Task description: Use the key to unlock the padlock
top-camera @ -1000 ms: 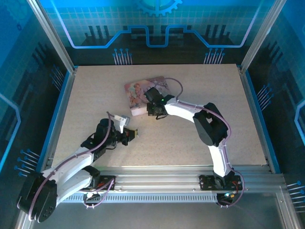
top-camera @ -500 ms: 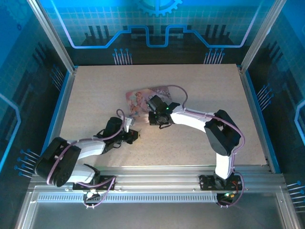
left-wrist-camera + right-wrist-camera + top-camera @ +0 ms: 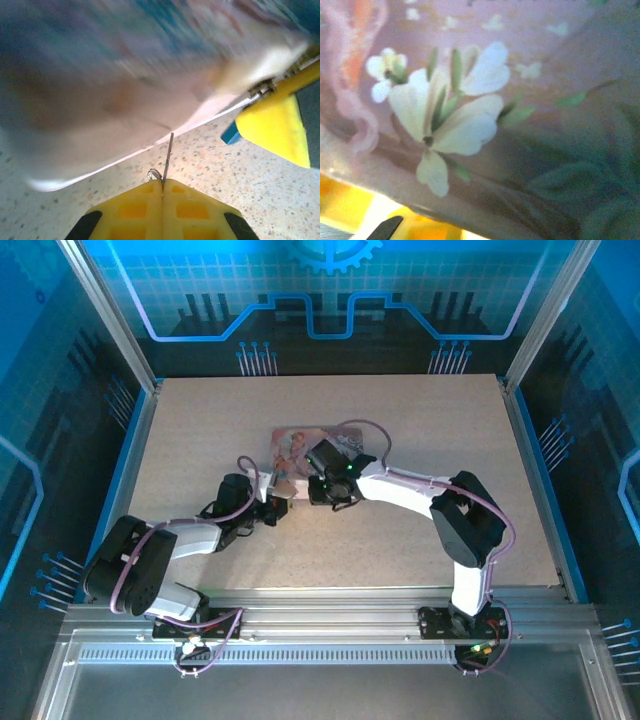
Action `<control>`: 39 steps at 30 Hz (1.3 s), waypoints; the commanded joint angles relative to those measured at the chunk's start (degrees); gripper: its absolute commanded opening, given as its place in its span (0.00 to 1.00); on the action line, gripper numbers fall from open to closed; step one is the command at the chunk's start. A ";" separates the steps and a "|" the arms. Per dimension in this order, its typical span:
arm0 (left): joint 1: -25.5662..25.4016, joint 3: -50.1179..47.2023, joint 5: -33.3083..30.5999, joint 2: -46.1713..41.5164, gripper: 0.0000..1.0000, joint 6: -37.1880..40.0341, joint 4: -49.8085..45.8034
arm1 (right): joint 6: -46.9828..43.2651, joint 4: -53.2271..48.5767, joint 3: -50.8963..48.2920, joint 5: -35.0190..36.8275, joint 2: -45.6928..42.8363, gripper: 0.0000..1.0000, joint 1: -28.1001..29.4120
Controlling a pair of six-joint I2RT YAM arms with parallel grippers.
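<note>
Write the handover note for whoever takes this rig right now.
Left gripper: shut on the key, blade pointing at the pink tin.
Right gripper: at the tin's near edge, grip unclear.
Padlock: probably the small silvery piece at the tin's corner, beside the right finger.
Done: key gripped. Left: insert key, turn, open the shackle.

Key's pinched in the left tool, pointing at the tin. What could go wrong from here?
1. The key sticks out of the shut left tool, held by its end; pushing against the pink tin could twist it or loosen it.
2. The tin is blurred in the left wrist view, so I cannot tell where the keyhole is; aiming may miss.
</note>
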 commanded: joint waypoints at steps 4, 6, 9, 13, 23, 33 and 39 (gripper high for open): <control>0.53 -3.69 7.20 -2.17 0.00 3.05 10.57 | -2.25 -3.05 6.73 -7.94 -0.83 0.05 -2.79; 0.53 -4.57 8.05 -2.17 0.00 2.20 13.45 | -1.37 -2.62 6.92 -9.70 -1.28 0.05 -3.53; 0.45 -5.38 8.96 -2.01 0.00 1.10 16.77 | 0.15 -1.59 6.60 -12.44 -1.66 0.05 -4.55; 0.39 -7.11 9.31 -1.08 0.00 -0.39 22.93 | 2.69 1.24 5.26 -16.61 -1.76 0.05 -5.92; 0.35 -9.30 10.29 8.68 0.00 -4.53 41.95 | 4.83 3.52 4.58 -22.12 -1.92 0.05 -7.31; 0.42 -9.14 10.91 14.16 0.00 -5.88 50.18 | 6.13 3.66 3.67 -24.90 -3.67 0.05 -8.60; 0.44 -9.17 11.00 12.87 0.00 -5.64 50.18 | 8.47 6.17 2.30 -27.41 -4.02 0.05 -9.42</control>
